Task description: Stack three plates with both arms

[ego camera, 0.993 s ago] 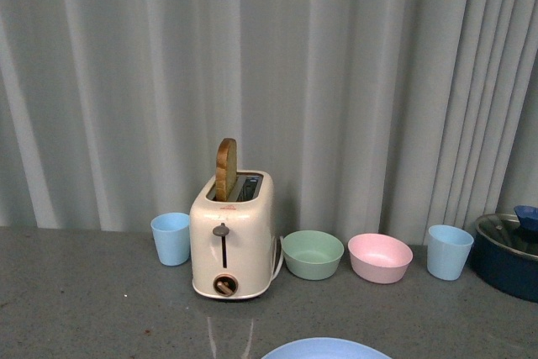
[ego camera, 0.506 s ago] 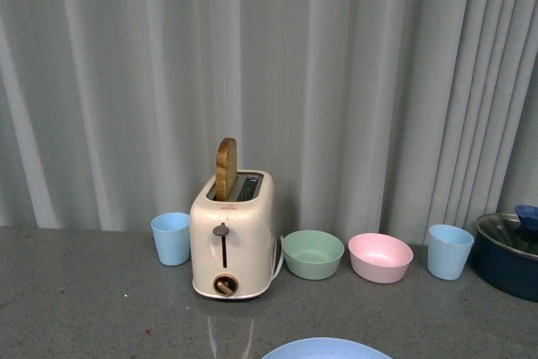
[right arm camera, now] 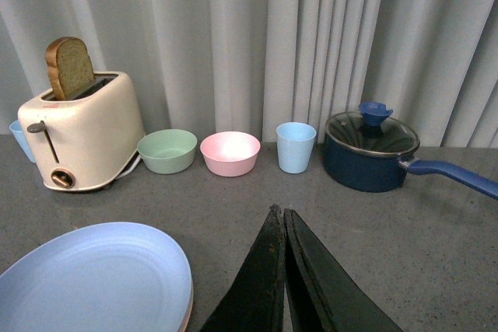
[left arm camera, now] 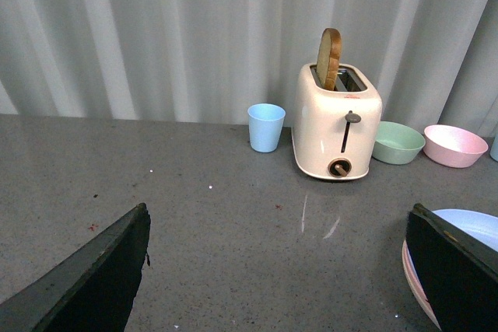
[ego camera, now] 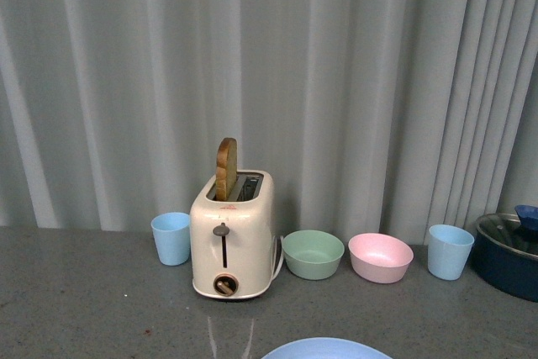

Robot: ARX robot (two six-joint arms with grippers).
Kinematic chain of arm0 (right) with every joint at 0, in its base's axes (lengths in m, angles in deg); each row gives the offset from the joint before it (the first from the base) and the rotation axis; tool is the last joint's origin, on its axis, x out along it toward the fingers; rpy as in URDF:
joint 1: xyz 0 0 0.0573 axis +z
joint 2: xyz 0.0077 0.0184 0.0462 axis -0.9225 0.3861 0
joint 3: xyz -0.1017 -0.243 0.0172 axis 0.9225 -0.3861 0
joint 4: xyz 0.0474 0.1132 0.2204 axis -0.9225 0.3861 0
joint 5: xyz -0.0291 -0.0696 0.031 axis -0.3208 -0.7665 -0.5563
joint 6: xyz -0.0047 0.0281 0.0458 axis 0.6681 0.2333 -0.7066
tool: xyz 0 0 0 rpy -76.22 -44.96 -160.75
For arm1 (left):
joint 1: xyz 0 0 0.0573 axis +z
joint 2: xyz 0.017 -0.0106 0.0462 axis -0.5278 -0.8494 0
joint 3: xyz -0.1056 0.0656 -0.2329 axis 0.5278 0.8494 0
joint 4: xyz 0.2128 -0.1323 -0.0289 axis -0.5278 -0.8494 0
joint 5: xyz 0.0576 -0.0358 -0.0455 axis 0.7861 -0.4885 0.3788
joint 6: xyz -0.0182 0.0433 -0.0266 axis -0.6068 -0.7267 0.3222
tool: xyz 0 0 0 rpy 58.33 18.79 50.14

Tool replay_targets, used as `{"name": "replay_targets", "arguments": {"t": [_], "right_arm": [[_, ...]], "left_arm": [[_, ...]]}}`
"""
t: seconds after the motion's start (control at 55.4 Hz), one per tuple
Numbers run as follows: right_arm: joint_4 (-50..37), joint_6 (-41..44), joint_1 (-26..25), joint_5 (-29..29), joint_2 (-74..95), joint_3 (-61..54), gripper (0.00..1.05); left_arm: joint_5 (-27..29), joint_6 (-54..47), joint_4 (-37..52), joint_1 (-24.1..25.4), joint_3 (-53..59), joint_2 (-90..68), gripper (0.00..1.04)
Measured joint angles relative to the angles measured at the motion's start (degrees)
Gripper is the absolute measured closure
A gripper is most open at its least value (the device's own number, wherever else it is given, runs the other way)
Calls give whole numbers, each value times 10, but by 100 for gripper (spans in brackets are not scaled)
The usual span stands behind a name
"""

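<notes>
The light blue plate [right arm camera: 93,277] lies on top of a stack on the grey table, with a pink plate's rim [right arm camera: 187,310] showing under it. I cannot make out the cream plate. The stack also shows in the left wrist view [left arm camera: 471,224] and at the bottom edge of the front view [ego camera: 326,348]. My left gripper [left arm camera: 278,211] is open and empty over bare table, with the stack just beside one finger [left arm camera: 455,270]. My right gripper [right arm camera: 280,211] is shut and empty, beside the stack. Neither gripper shows in the front view.
A cream toaster [ego camera: 232,237] with a bread slice stands at the back by the curtain. A blue cup [ego camera: 171,238], a green bowl [ego camera: 313,254], a pink bowl [ego camera: 380,257], another blue cup [ego camera: 449,251] and a dark blue lidded pot [right arm camera: 370,150] line the back.
</notes>
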State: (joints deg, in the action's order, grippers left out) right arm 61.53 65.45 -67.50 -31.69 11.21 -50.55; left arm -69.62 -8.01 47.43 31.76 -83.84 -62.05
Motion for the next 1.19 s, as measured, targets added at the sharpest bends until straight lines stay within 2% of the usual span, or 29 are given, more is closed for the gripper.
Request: {"name": "replay_targets", "arguments": {"t": [0.271, 0.379, 0.686, 1.011, 1.048, 1.192], "right_arm": [[48, 0, 0, 0, -48, 0, 102], [143, 0, 0, 0, -122, 0, 102], [151, 1, 0, 0, -147, 0, 101], [151, 1, 0, 0, -147, 0, 44], [151, 1, 0, 0, -147, 0, 34], [151, 1, 0, 0, -147, 0, 8]], "left_arm": [[0, 0, 0, 0, 0, 0, 7], [0, 0, 0, 0, 0, 0, 7], [0, 0, 0, 0, 0, 0, 7], [0, 0, 0, 0, 0, 0, 7], [0, 0, 0, 0, 0, 0, 7], [0, 0, 0, 0, 0, 0, 7]]}}
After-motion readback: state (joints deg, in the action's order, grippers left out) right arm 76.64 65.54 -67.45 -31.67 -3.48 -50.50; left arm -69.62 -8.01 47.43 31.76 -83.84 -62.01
